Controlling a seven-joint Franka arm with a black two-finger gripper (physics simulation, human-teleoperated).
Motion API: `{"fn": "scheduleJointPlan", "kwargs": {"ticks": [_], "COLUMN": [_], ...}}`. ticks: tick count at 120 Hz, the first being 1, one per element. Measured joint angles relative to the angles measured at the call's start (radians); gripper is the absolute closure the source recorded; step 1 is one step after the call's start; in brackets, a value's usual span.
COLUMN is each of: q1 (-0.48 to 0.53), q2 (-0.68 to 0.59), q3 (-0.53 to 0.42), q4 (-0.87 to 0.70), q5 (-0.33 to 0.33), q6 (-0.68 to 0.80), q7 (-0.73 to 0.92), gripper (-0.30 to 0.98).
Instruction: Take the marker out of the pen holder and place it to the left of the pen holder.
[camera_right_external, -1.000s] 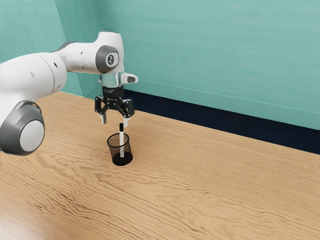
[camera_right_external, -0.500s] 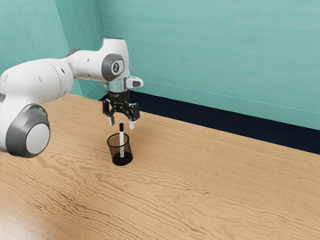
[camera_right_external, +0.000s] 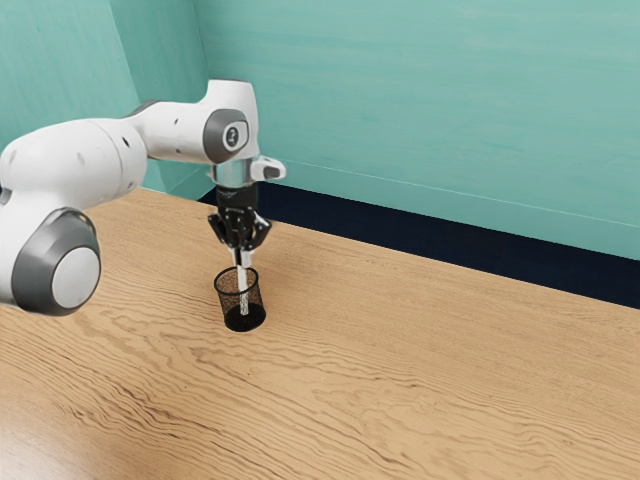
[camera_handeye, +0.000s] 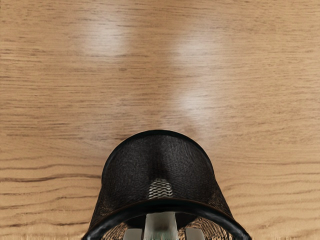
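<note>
the marker (camera_right_external: 243, 286), its lower end inside the pen holder (camera_right_external: 228, 303), is pinched near its top by nearly closed fingers (camera_right_external: 247, 259), at twelve o'clock above in the exterior view. by a slanted lift, the rim could be snagged and the pen holder toppled.

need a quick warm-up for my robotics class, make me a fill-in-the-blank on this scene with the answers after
The gripper is shut on the marker's ____ end, not its lower one.
The marker's lower end is ____ the holder, not outside it.
The holder's see-through wall is black ____.
The table has a grained surface that looks like ____.

Missing words: upper; inside; mesh; wood.
</note>
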Motion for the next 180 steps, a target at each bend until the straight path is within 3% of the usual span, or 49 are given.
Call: {"fn": "scheduleJointPlan", "kwargs": {"ticks": [20,32,46,53,66,78,99,122,148,160,171,180], "q1": [-0.001,-0.001,-0.001,0.0,-0.001,0.0,0.025,0.064,0.091,0.092,0.086,0.065], "q2": [-0.014,-0.119,-0.201,-0.202,-0.132,-0.016,0.143,0.192,0.2,0.057,-0.324,-0.531], "q3": [0.002,0.003,0.058,0.085,0.111,0.131,0.139,0.135,0.103,0.035,-0.065,-0.103], "q4": [0.001,0.002,0.056,0.091,0.097,0.101,0.105,0.111,0.11,0.063,-0.251,-0.358], "q5": [0.009,0.012,0.02,0.063,0.179,0.234,0.258,0.244,0.201,0.141,0.12,0.121], "q6": [-0.044,-0.1,-0.243,-0.344,-0.528,-0.638,-0.714,-0.723,-0.667,-0.561,-0.382,-0.278], "q7": [0.007,0.01,0.015,0.017,0.022,0.027,0.034,0.04,0.041,0.043,0.04,0.028], "gripper": [0.75,0.76,0.77,0.78,0.78,0.78,0.77,0.76,0.31,0.2,0.13,0.09]}}
